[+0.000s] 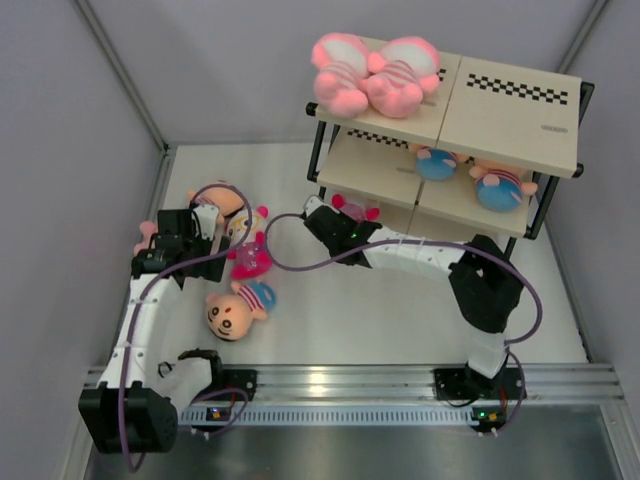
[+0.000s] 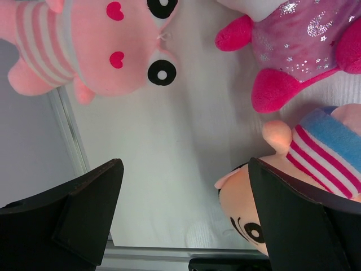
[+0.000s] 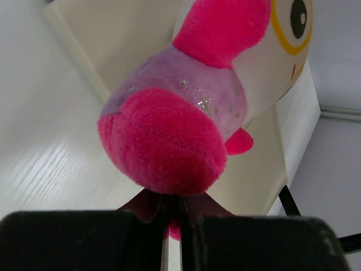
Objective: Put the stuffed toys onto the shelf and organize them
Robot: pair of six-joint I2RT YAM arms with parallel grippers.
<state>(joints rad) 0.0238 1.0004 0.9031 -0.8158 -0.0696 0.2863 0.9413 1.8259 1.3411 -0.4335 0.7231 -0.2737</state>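
**Magenta Doll Held at Shelf's Lower Tier**

A white-faced stuffed toy (image 3: 186,113) with a magenta body hung pinched at its lower end in the right gripper (image 3: 172,210), just in front of the shelf (image 1: 510,120) near its lower boards. Two pink toys (image 1: 345,75) lay on the top board and two blue-shirted toys (image 1: 500,190) on the middle tier. The left gripper (image 2: 186,197), spread wide, hovered over other toys (image 2: 96,51) on the desk (image 1: 380,310). Placing the doll well likely meant carrying it fully over a board before letting go, so it would not tip off the edge.
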